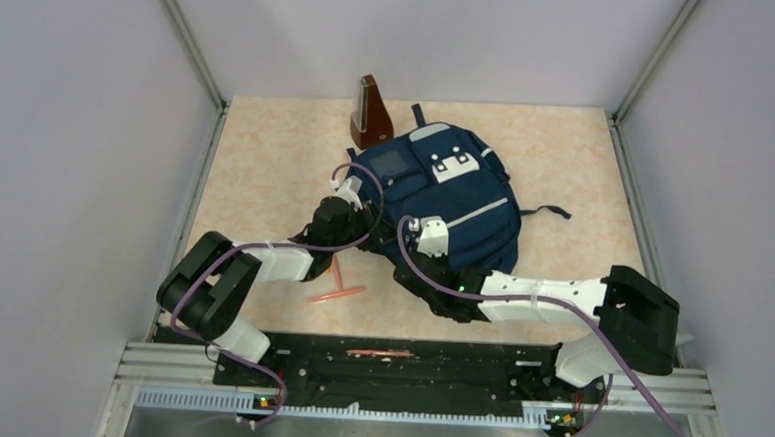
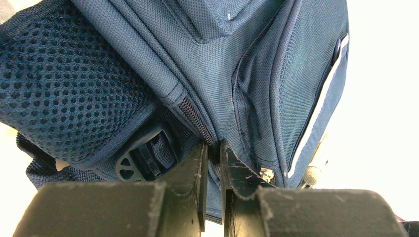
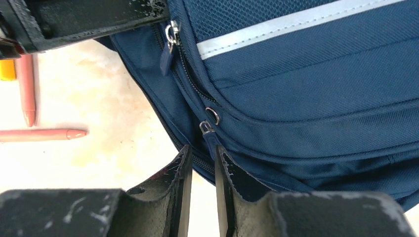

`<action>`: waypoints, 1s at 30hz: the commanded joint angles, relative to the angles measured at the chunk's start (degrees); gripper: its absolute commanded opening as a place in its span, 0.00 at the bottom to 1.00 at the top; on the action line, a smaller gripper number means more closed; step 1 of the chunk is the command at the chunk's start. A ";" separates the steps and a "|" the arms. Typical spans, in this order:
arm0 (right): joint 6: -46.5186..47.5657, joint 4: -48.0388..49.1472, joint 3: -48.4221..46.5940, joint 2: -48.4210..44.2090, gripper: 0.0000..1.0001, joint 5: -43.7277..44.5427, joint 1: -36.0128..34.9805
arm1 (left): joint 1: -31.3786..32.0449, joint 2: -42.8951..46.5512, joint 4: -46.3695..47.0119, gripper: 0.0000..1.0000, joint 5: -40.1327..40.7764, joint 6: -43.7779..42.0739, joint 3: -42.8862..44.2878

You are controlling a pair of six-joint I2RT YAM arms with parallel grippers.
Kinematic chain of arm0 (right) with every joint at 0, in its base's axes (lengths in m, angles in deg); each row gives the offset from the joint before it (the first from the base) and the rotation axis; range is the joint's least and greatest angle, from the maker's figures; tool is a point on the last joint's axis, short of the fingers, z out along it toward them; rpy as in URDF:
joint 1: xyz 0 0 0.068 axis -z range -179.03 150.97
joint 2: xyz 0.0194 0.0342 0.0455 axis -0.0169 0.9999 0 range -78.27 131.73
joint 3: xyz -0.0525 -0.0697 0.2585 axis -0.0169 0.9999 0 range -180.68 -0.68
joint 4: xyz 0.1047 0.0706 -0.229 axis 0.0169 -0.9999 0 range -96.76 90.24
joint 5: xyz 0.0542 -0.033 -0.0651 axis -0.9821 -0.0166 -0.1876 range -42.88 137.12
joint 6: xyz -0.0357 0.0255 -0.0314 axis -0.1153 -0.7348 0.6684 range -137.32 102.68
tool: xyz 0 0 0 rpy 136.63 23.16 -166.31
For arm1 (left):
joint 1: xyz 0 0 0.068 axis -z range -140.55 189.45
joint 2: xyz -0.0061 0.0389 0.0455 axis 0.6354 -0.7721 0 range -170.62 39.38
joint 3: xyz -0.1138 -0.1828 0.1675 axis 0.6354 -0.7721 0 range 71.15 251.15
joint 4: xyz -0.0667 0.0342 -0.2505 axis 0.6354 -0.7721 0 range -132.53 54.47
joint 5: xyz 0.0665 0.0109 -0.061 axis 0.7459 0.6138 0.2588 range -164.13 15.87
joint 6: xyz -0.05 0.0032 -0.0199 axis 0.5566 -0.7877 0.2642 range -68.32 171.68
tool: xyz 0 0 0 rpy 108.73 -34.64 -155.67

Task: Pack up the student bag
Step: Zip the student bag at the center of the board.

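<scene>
left gripper (image 2: 213, 145) pinches student bag (image 1: 460, 197) at zipper seam (image 2: 195, 118) by mesh pocket (image 2: 64, 89); right gripper (image 3: 201, 150) slightly open at bag's zipper pull (image 3: 208, 136)

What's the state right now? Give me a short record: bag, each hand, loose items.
bag: student bag lying front up on the table
left hand: nearly shut, pinching the bag's zip seam
right hand: fingers narrow, zip pull between the tips; firm grip unclear
loose items: two pink pencils by the bag's near-left edge; brown wedge-shaped object behind it
</scene>
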 commanded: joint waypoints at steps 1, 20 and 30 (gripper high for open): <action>-1.93 -1.50 -1.38 -1.53 0.22 1.56 -0.79 | 0.01 1.67 0.06 0.16 -0.39 -1.80 1.17; -0.76 -1.44 -5.16 8.04 0.27 6.09 -0.18 | 0.06 2.99 -0.96 0.16 -0.09 -1.98 1.13; -0.54 -5.67 -6.60 7.78 0.01 10.77 0.06 | -0.14 3.76 -2.57 0.06 2.05 -3.73 1.63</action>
